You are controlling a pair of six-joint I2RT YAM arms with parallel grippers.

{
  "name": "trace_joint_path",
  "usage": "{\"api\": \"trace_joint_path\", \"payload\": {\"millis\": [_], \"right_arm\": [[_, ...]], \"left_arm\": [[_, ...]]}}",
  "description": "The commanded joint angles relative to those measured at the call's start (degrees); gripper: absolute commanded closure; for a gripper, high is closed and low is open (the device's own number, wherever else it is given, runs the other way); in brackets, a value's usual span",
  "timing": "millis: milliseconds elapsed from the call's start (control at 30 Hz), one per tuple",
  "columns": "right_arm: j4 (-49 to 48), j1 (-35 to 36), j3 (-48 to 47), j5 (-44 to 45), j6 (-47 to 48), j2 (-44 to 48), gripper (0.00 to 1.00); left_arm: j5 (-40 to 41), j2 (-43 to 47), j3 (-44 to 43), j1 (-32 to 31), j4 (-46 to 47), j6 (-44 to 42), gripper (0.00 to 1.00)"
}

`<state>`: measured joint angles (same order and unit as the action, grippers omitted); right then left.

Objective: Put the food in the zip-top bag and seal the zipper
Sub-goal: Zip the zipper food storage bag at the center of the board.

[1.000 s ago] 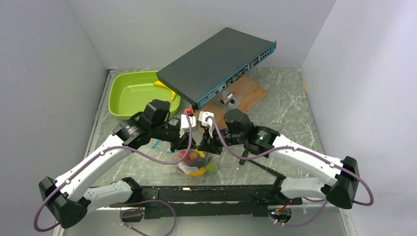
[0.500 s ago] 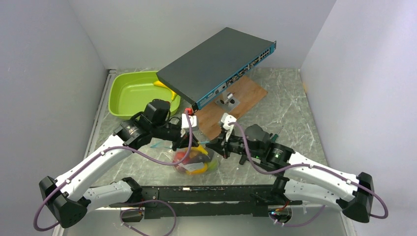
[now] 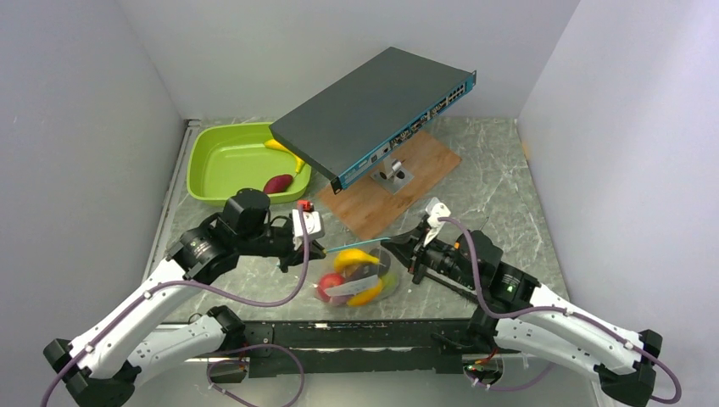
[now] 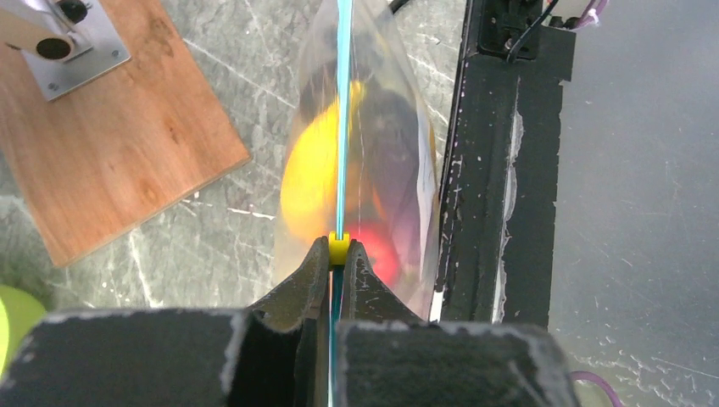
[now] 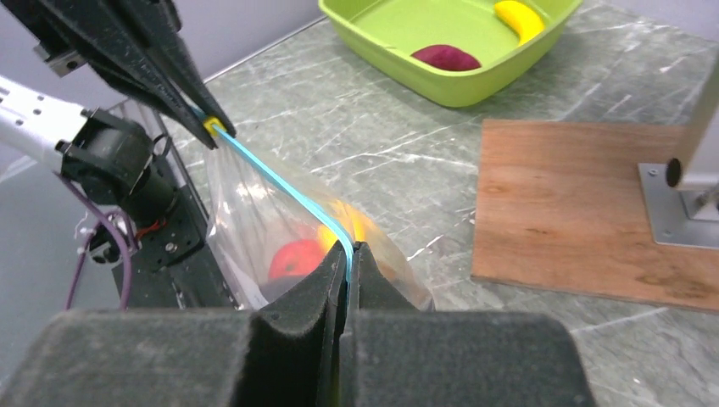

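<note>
Your left gripper (image 4: 339, 254) pinches the yellow-tabbed end of the teal zipper (image 5: 280, 182) on the bag (image 3: 373, 287), your right gripper (image 5: 349, 254) clamps the other end, and the strip runs taut between them. Inside sits fruit (image 3: 356, 257); two pieces (image 3: 278, 183) lie in the green tray (image 3: 233, 161).

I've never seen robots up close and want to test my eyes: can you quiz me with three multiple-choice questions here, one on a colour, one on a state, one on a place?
1. The zipper on the zip-top bag is: A red; B teal; C white.
2. The left tool and right tool are: A both shut on the zipper; B both open; C one open.
3. The dark-red piece lies: A in the bag; B in the right tool; C in the lime-green tray.
Answers: B, the strip shows teal; A, each tool is closed on it; C, it rests on the tray's floor.
</note>
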<state>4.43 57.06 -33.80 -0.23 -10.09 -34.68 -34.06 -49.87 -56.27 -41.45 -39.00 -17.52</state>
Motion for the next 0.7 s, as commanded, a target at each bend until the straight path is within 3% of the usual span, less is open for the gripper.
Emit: {"api": "trace_joint_path", "payload": {"millis": [0, 367, 667], "right_arm": [[0.4, -0.9, 0.1, 11.1, -1.6, 4.7, 1.0], [4.3, -0.9, 2.0, 19.5, -5.1, 8.9, 1.0], [4.0, -1.0, 2.7, 18.1, -5.0, 9.5, 1.0]], "left_arm": [[6.1, 3.0, 2.0, 0.3, -4.7, 1.9, 1.0], [11.9, 9.0, 4.2, 0.4, -6.3, 3.7, 1.0], [11.7, 11.3, 4.9, 0.3, -7.3, 3.9, 1.0]]}}
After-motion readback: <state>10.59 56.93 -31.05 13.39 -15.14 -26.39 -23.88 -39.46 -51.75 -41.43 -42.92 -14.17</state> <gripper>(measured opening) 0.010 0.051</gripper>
